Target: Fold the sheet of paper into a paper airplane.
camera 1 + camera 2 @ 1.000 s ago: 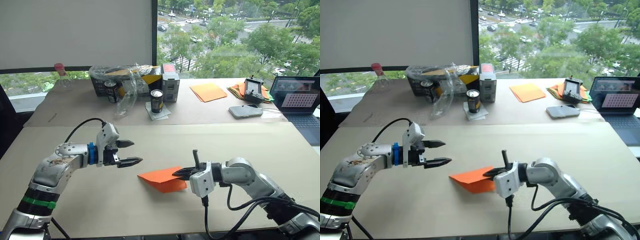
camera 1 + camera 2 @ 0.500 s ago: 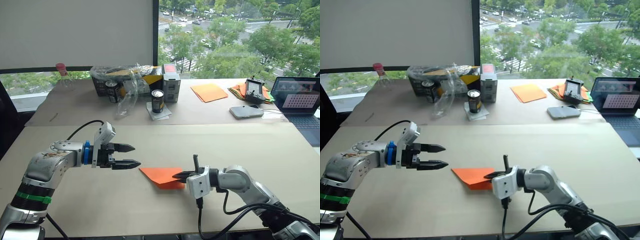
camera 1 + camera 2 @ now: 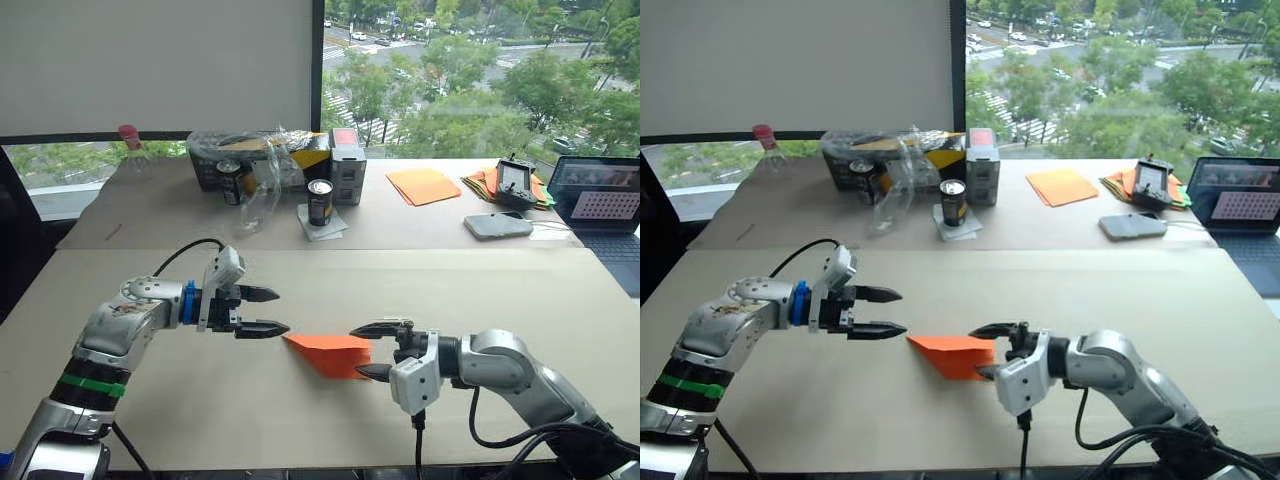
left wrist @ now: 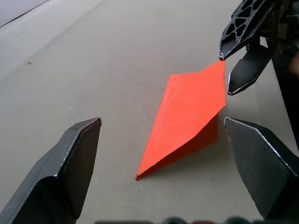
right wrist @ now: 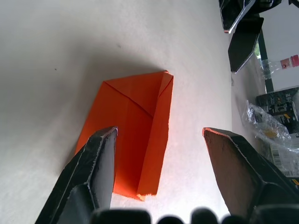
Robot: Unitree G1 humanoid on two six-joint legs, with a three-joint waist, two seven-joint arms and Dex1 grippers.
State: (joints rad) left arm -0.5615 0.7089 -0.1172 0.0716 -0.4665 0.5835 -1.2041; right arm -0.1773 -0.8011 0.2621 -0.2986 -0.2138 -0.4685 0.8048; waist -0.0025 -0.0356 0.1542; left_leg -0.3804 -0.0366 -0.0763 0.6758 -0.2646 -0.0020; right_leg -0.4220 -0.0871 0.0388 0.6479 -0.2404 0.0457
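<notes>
Left gripper [image 3: 268,311] hovers over the near table [image 3: 200,400], jaws apart, nothing between them, tips aimed toward the paper. Just beside its tips, to the right, lies the sheet of paper [image 3: 330,353], bright orange, folded into a layered piece with a pointed corner toward the left gripper. It rests on the table with 1 edge lifted a bit, creases visible in the right wrist view [image 5: 135,140]. Right gripper [image 3: 368,350] sits at the paper's right end, jaws spread apart: 1 finger above the paper, 1 low at its near edge, not clamping it. Left wrist view has the paper [image 4: 187,116] lying between that gripper's 2 open fingers, with the right gripper's tips at its far corner.

Far table, left to right: bottle with red cap [image 3: 129,150], black box with clear plastic wrap [image 3: 255,165], 2 dark cans [image 3: 319,201], grey box [image 3: 346,165], paler orange sheet [image 3: 421,184], orange-and-green paper pile with a device on top [image 3: 508,185], grey phone-like device [image 3: 500,224], laptop [image 3: 605,205].
</notes>
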